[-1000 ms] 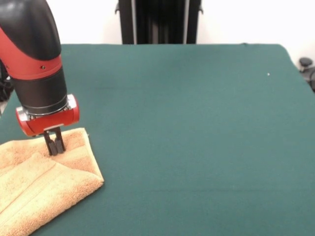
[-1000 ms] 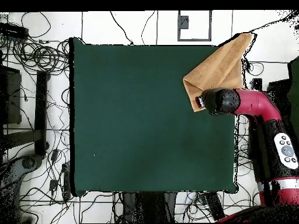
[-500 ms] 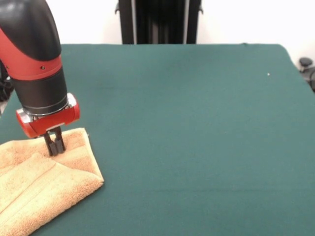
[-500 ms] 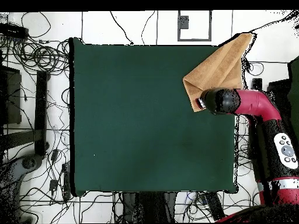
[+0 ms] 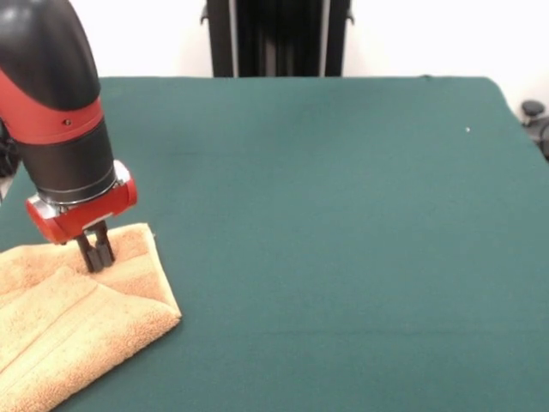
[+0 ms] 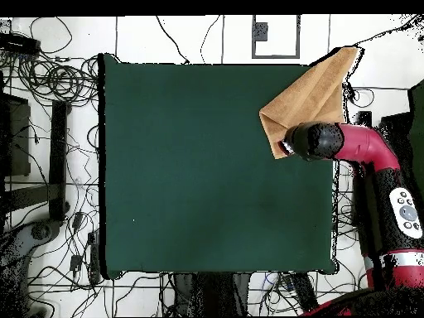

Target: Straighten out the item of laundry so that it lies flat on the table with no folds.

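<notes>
The golden-tan towel point(image 5: 73, 322) lies at the near left corner of the dark green table point(image 5: 343, 223) in the front view, with one corner folded over itself. In the overhead view the towel point(image 6: 310, 95) sits at the top right corner and hangs past the table point(image 6: 207, 166) edge. My gripper point(image 5: 96, 257) points straight down with its fingers close together, pressed into the towel's far folded edge. In the overhead view the arm's head point(image 6: 308, 141) hides the fingers.
The robot's black pedestal point(image 5: 279, 39) stands at the table's far side. Cables cover the floor around the table point(image 6: 50, 91) in the overhead view. A dark object point(image 5: 536, 120) sits past the table's right edge.
The arm has shifted very slightly toward the left of the front view. The gripper tips stay at the same spot on the towel, and the towel has not moved.
</notes>
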You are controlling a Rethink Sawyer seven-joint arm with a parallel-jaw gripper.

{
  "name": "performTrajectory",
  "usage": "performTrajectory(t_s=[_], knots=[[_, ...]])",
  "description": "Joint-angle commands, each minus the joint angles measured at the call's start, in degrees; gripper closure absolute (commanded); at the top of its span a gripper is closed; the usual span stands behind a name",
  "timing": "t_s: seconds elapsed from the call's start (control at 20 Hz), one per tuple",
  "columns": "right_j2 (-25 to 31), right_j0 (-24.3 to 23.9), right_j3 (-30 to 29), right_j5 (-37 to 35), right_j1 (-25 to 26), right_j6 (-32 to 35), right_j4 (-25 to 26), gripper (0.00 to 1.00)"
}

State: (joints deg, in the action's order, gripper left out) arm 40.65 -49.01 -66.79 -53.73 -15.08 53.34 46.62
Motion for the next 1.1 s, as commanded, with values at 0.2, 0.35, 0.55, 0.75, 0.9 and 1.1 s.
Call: performTrajectory(t_s=[0.2, 0.35, 0.55, 0.75, 0.9, 1.1], knots=[[-2.78, 5.43, -5.52, -19.31, 10.97, -12.57, -7.29, 1.00], [-2.59, 4.71, -6.43, -22.60, 12.35, -11.19, -10.69, 1.00], [-2.59, 4.24, -7.14, -24.39, 13.47, -10.76, -13.17, 1.00], [-2.59, 3.86, -8.63, -25.28, 14.17, -9.51, -15.44, 1.00], [-2.46, 3.49, -9.16, -25.28, 14.71, -8.35, -16.90, 1.00], [-2.27, 2.97, -10.86, -23.28, 14.94, -6.21, -18.41, 1.00]])
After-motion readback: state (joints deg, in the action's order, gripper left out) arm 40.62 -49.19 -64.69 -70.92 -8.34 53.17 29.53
